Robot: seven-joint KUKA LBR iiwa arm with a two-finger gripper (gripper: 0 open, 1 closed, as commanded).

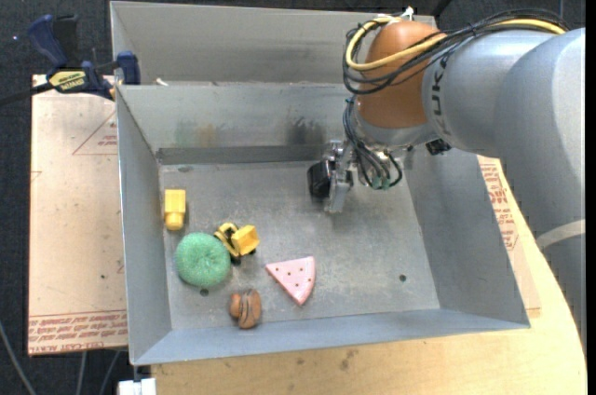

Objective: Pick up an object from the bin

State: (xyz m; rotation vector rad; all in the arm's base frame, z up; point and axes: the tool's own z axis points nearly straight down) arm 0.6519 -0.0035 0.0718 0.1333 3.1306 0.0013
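My gripper (331, 188) hangs over the middle of the bin floor, near the back, with bare metal beneath it. Whether anything sits between its fingers I cannot make out. The nearest loose thing is a pink watermelon-slice wedge (293, 278), lying towards the front and well below the gripper in the view. Left of that lies a small yellow toy vehicle (238, 241) touching a green fuzzy ball (203, 259).
A brown walnut-like piece (246, 308) lies by the front wall. A yellow block (174, 208) sits near the left wall. The arm with its orange cover and cables reaches in from the right, above the bin's back right part.
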